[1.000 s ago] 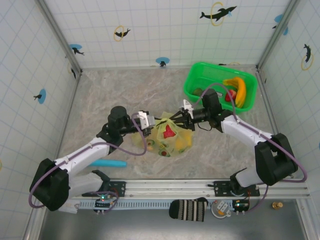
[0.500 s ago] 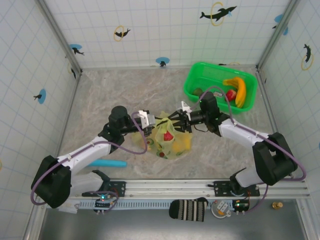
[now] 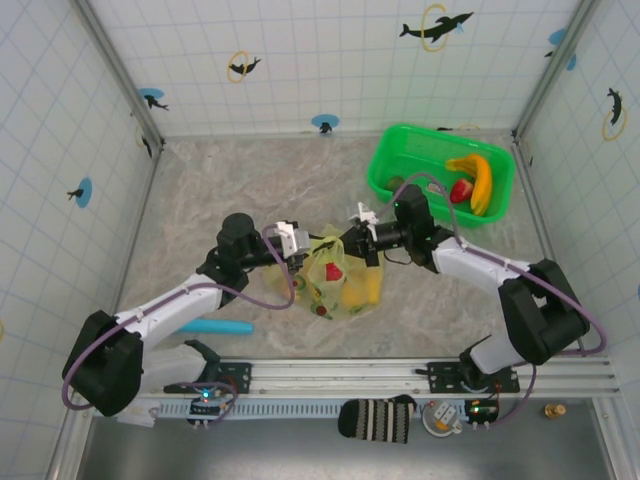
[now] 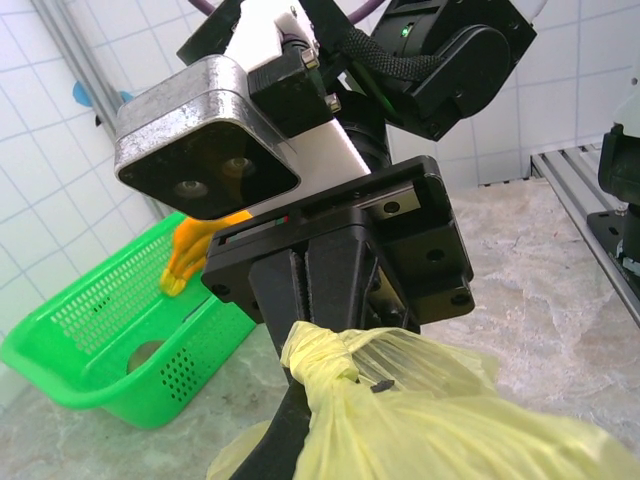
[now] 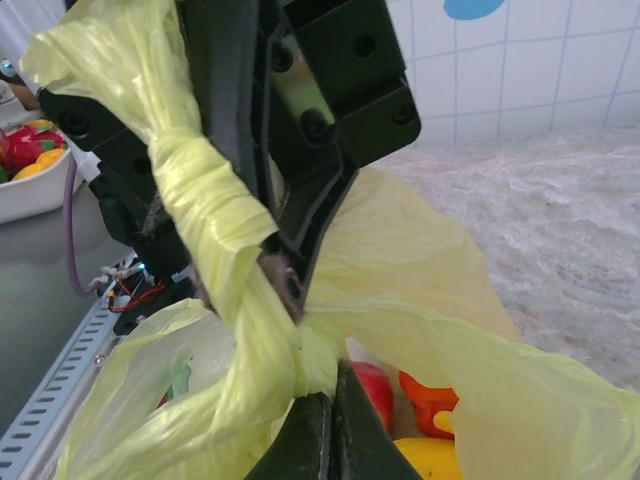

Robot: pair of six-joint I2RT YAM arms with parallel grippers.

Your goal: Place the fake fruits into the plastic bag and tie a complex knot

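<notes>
Since right gripper (image 3: 347, 243) moved nearer left gripper (image 3: 304, 250), plastic bag (image 3: 350, 291) bunched narrower.

The plastic bag (image 5: 420, 330) is thin, translucent film, creased and faintly shiny, with its twisted parts ridged like rope. The fake fruits (image 5: 375, 390) inside are smooth, glossy plastic. The tray (image 4: 110, 330) is bright, glossy plastic with perforated walls. The right gripper (image 4: 312, 330) is matt black plastic under a dull, grainy silver metal camera housing (image 4: 200, 140). The table (image 3: 230, 190) looks like matt, marbled stone.
</notes>
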